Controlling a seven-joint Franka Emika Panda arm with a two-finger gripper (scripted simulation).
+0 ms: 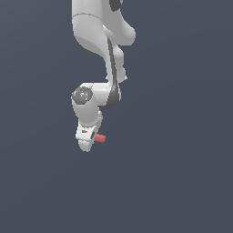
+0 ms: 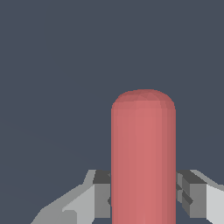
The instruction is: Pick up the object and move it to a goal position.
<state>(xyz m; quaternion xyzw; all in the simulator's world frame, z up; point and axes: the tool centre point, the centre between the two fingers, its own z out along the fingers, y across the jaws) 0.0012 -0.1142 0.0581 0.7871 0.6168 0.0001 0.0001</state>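
Note:
The object is a small red bar with rounded ends (image 2: pixel 143 157). In the wrist view it fills the space between my two grey fingers, which press against its sides. My gripper (image 2: pixel 143 197) is shut on it. In the exterior view the white arm hangs down from above and the gripper (image 1: pixel 91 136) sits at its lower end. One red end of the object (image 1: pixel 100 138) sticks out toward the exterior view's right. The rest of the bar is hidden behind the white gripper body.
A plain dark blue-grey ground (image 1: pixel 173 182) surrounds the arm in both views. No goal marker or other object shows.

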